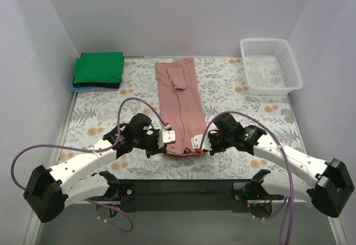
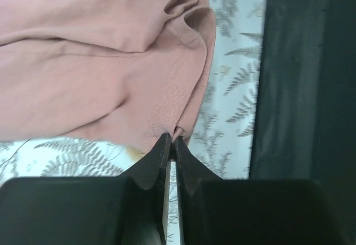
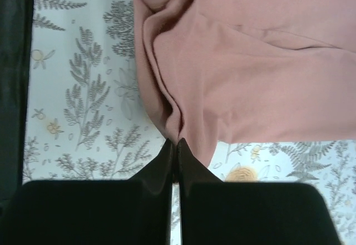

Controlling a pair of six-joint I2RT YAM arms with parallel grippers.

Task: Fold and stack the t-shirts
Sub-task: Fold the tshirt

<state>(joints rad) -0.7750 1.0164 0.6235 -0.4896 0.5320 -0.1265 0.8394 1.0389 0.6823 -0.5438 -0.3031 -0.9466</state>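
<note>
The dusty pink-brown t-shirt (image 1: 179, 103) lies as a long narrow strip down the middle of the table, folded lengthwise. My left gripper (image 1: 164, 145) is shut on its near left corner; the left wrist view shows the hem of the pink t-shirt (image 2: 100, 73) pinched between the fingertips (image 2: 164, 145). My right gripper (image 1: 196, 145) is shut on the near right corner, with the pink t-shirt (image 3: 250, 67) gathered at the fingertips (image 3: 183, 148). A bright green folded t-shirt (image 1: 99, 69) tops a stack at the far left.
A white plastic mesh basket (image 1: 271, 65) stands at the far right. The floral table cloth (image 1: 245, 111) covers the table. A dark strip (image 1: 183, 186) runs along the near edge between the arm bases. White walls close in on three sides.
</note>
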